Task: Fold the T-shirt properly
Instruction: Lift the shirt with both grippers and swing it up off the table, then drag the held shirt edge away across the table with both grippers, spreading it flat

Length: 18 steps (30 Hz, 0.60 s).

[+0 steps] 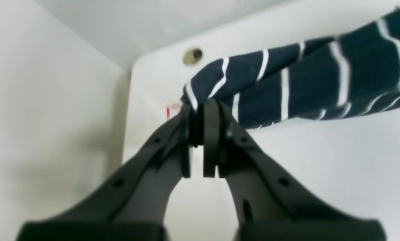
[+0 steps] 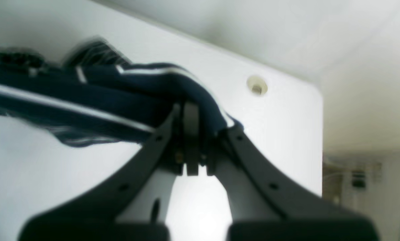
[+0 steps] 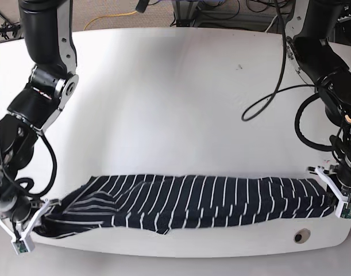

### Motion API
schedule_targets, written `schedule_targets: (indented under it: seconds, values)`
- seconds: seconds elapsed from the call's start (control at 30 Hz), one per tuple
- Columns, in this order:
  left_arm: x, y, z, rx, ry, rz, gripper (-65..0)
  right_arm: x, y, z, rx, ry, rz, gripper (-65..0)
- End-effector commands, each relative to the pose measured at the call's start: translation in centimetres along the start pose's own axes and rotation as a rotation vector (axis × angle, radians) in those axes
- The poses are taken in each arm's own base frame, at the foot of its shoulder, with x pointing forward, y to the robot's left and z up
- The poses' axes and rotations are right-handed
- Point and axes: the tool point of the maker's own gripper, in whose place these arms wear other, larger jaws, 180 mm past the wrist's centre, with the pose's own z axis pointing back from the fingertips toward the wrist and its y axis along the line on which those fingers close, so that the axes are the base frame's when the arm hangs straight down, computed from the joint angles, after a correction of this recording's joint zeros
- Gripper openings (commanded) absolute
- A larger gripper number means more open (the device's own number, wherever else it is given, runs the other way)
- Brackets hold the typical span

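Note:
The T-shirt (image 3: 186,201), dark navy with thin white stripes, lies stretched in a long band along the table's near edge in the base view. My left gripper (image 1: 200,110) is shut on one end of the T-shirt (image 1: 303,83), which runs off to the right in the left wrist view. In the base view this gripper (image 3: 335,198) is at the right end. My right gripper (image 2: 193,113) is shut on the other end, where the T-shirt (image 2: 96,97) bunches to the left. That gripper (image 3: 34,221) sits at the band's left end in the base view.
The white table (image 3: 175,103) extends behind the shirt. A round hole (image 3: 301,236) sits in the table near the front right corner. Black cables (image 3: 278,86) hang by the arm on the right. The table's near edge (image 3: 181,253) runs just below the shirt.

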Motion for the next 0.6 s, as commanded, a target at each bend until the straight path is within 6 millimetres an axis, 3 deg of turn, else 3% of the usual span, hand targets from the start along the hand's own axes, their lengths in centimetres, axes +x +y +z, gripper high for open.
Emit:
schedule_targets:
  seconds: [0.0, 0.23, 0.37, 0.43, 0.5, 0.57]
  values:
    - [-0.2, 0.2, 0.4, 0.014, -0.012, -0.012, -65.0, 0.6, 0.4, 0.7, -0.017, -0.044, 0.021, -65.0]
    - [-8.1, -2.7, 1.7, -0.034, 0.145, 0.032, -65.0, -6.5, 2.6, 1.7, -0.025, 0.061, 0.018, -65.0]
    - [-12.7, -3.0, 3.0, -0.053, 0.247, 0.012, -65.0, -10.0, 4.9, 1.7, 0.042, 0.115, 0.010, -65.0]
    - [-15.0, -4.5, 3.7, -0.091, 0.300, 0.007, -65.0, -11.8, 6.0, 1.9, 0.084, 0.134, -0.011, -65.0]
    - [-18.0, -5.8, 5.0, -0.122, 0.373, 0.012, -65.0, -14.1, 6.5, 2.4, 0.107, 0.163, -0.051, -65.0]
    - [-20.6, -5.8, 6.3, -0.118, 0.437, 0.031, -65.0, -16.6, 7.0, 3.0, 0.125, 0.198, -0.098, -65.0]
